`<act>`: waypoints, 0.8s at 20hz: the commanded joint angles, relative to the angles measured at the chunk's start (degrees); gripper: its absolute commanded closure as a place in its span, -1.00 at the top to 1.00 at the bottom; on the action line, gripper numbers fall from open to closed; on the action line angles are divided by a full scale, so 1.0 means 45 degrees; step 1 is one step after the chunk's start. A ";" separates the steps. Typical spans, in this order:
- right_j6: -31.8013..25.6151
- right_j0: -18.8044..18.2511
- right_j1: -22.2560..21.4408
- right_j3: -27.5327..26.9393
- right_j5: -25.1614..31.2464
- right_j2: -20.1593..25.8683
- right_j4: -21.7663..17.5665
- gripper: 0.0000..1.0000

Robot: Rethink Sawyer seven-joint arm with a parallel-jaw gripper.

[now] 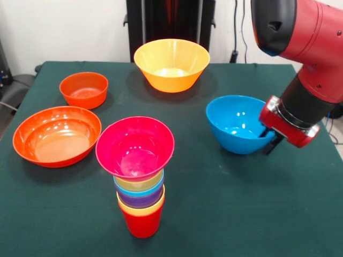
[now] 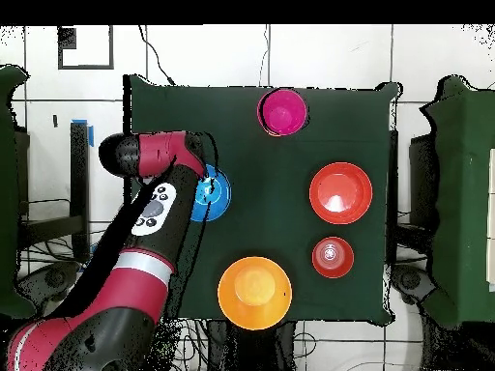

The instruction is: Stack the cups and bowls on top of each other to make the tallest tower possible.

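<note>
dark green table [image 1: 241,214], white tiled floor [image 2: 319,58]

Worktop [image 1: 225,214] mostly open in near-right corner & centre strip. Tower [image 1: 139,176] stands tall at near-middle, tallest obstacle. Left side crowded: wide orange bowl [image 1: 56,135] w/ small orange bowl [image 1: 83,89] behind, narrow gap btwn. Yellow-orange bowl [image 1: 171,64] blocks far-middle. Blue bowl [image 1: 237,124] at right, end effector [image 1: 270,140] against its right rim, arm above.
</note>
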 commanded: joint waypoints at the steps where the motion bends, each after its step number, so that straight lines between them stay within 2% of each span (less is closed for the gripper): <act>1: -0.0818 -0.0638 -0.0466 -0.0259 0.1681 0.0585 -0.1149 -1.00; 9: -0.2161 -0.1413 -0.1226 -0.1107 0.3498 0.0797 -0.1846 -1.00; 16: -0.3152 -0.2094 -0.1745 -0.1881 0.4933 0.1402 -0.2244 -1.00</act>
